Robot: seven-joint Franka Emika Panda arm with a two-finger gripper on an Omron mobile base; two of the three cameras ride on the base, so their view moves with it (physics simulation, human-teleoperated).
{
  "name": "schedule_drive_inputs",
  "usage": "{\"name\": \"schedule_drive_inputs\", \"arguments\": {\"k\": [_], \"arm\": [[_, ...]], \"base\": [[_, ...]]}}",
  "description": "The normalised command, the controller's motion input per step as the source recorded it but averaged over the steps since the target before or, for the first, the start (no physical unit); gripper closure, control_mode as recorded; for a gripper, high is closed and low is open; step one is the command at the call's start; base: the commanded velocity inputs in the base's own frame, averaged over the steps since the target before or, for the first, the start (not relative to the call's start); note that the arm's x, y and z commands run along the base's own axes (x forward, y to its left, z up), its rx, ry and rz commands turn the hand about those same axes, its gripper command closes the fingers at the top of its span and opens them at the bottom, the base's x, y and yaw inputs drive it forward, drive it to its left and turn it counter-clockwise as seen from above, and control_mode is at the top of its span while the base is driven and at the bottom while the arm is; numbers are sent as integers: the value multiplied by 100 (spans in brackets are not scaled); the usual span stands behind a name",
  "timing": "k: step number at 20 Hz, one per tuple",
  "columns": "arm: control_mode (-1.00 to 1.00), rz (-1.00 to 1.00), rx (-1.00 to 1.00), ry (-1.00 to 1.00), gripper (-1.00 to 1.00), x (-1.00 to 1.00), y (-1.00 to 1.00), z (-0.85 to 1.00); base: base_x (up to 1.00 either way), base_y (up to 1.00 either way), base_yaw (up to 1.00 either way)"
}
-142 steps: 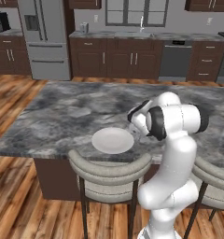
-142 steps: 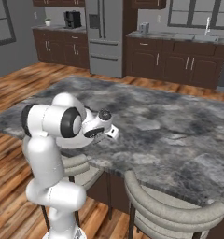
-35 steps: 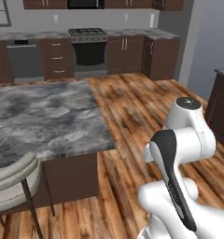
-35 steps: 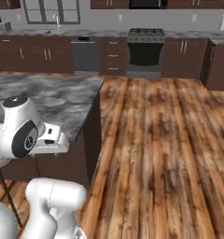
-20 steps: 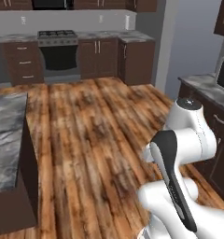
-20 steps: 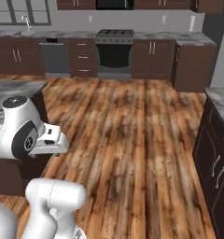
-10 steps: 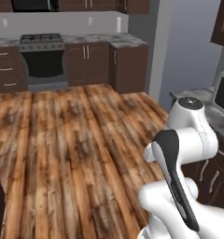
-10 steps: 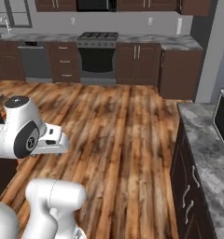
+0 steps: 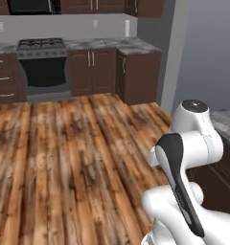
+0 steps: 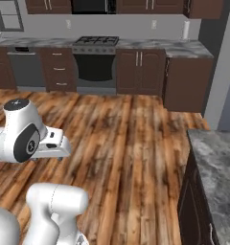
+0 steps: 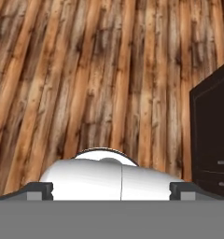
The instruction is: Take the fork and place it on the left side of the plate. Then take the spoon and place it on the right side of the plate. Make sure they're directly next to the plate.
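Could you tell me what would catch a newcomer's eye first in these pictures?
The white robot arm looms in the foreground, folded above a broad wooden plank floor. Behind it, a stove sits in dark cabinets along the far wall, and a grey marble counter juts in at right.

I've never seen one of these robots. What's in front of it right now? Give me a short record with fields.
setting: simulated kitchen
floor: wood planks, wide bare stretch ahead of the robot
far wall: stove set among dark cabinets
right side: grey stone counter over dark cabinet fronts
arm: white, folded close to the base
gripper: open, holding nothing, over the floor
fork, spoon, plate: not visible in these pictures
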Motion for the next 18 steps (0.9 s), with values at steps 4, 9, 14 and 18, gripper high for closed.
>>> {"name": "schedule_drive_inputs", "arguments": {"k": [4, 9, 14, 18], "arm": [[100, 0, 0, 0, -100, 0, 0, 0], [100, 0, 0, 0, -100, 0, 0, 0], [100, 0, 0, 0, -100, 0, 0, 0], [100, 0, 0, 0, -100, 0, 0, 0]], "base": [[100, 0, 0], [100, 0, 0], [100, 0, 0], [100, -2, 0]]}}
